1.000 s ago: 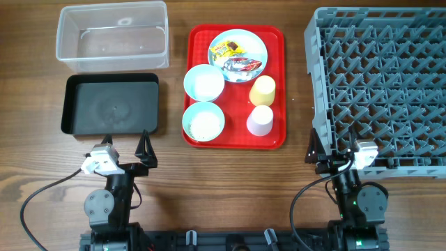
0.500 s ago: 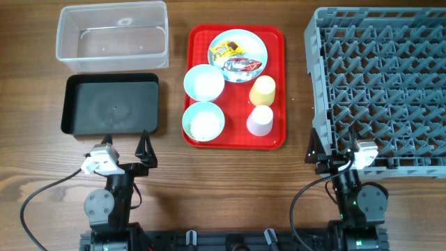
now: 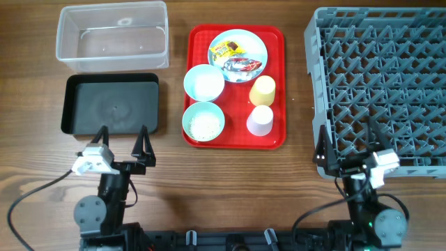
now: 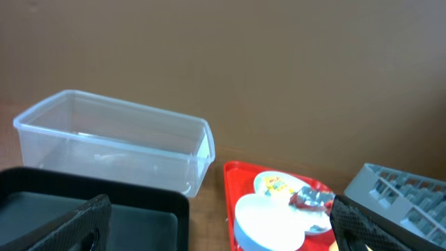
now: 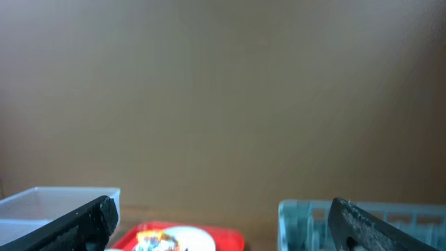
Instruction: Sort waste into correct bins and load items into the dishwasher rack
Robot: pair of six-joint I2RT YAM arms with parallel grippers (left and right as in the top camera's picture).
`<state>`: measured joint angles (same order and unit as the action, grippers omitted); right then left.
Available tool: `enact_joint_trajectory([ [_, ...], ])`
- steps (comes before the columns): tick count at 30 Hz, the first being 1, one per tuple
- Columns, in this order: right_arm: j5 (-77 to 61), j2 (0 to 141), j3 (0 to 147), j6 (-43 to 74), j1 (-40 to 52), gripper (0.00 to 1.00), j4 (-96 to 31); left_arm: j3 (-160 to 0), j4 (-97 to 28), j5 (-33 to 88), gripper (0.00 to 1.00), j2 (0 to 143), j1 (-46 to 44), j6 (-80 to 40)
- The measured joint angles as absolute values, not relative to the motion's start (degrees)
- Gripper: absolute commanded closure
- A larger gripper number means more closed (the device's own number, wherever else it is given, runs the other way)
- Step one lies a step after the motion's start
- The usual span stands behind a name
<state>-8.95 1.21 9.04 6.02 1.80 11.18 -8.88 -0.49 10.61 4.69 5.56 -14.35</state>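
Overhead view: both arms sit at the near edge of the table with nothing in them. The left gripper (image 3: 122, 136) has its fingers spread wide, tips right at the near edge of the black tray (image 3: 111, 104). The right gripper (image 3: 344, 145) is spread wide too, at the near-left corner of the grey dishwasher rack (image 3: 380, 77), with one finger just outside the rack wall and the other over the lattice.

The clear tub (image 3: 164, 35) sits right behind the black tray on the left. In the middle is the red serving tray (image 3: 237, 143), and everything to sort is on it:
- At the back is the pale blue plate (image 3: 256, 43), with a yellow-brown wrapper (image 3: 225, 49) and a red wrapper (image 3: 240, 65) on it.
- On the left are two bowls, the far bowl (image 3: 204, 82) looking white inside and the near bowl (image 3: 203, 122) holding rice grains (image 3: 204, 125).
- On the right are the yellow cup (image 3: 263, 89) and, in front of it, the white cup (image 3: 260, 120).

Both wrist cams show their own fingers far apart at the bottom corners, looking across the table at the tub, tray and rack.
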Motion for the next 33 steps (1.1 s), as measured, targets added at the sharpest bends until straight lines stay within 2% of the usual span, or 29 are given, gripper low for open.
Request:
enact_joint_trajectory([
  [6, -9.43, 5.58, 18.09, 1.74, 1.8, 0.0, 10.0, -24.58, -6.96, 12.53, 0.0, 19.99, 5.56, -11.2],
  [9, -13.56, 14.68, 26.24, -1.28, 1.83, 0.0, 5.26, -37.8, -18.72, 13.85, 0.0, 30.57, 5.56, -6.79],
  [13, -18.26, 27.44, 38.11, -2.13, 1.85, 0.0, -3.42, -49.76, -28.42, 14.09, 0.0, 39.4, 5.56, -4.84],
  [16, -20.8, 37.47, 50.3, -2.72, 1.85, 0.01, -15.03, -56.03, -35.7, 14.11, 0.0, 45.08, 5.56, -4.51],
  [20, -22.76, 55.35, 75.9, -2.9, 1.85, 0.0, -36.53, -67.13, -45.23, 15.51, 0.0, 58.5, 5.56, -4.12],
  [23, -23.57, 68.51, 92.2, -2.92, 1.91, 0.0, -56.25, -81.65, -58.59, 19.03, 0.0, 71.0, 5.56, -2.72],
  [25, -23.75, 76.75, 97.17, -2.94, 1.96, 0.0, -61.63, -90.72, -66.7, 20.82, 0.0, 80.27, 5.37, -1.72],
  [29, -22.98, 90.83, 97.34, -3.2, 1.96, 0.0, -63.59, -93.8, -66.83, 21.56, 0.0, 92.36, 3.84, -1.1],
  [33, -22.9, 98.52, 97.6, -5.67, 1.96, 0.0, -69.93, -93.82, -61.52, 22.44, 0.0, 100.36, 2.79, -1.1],
])
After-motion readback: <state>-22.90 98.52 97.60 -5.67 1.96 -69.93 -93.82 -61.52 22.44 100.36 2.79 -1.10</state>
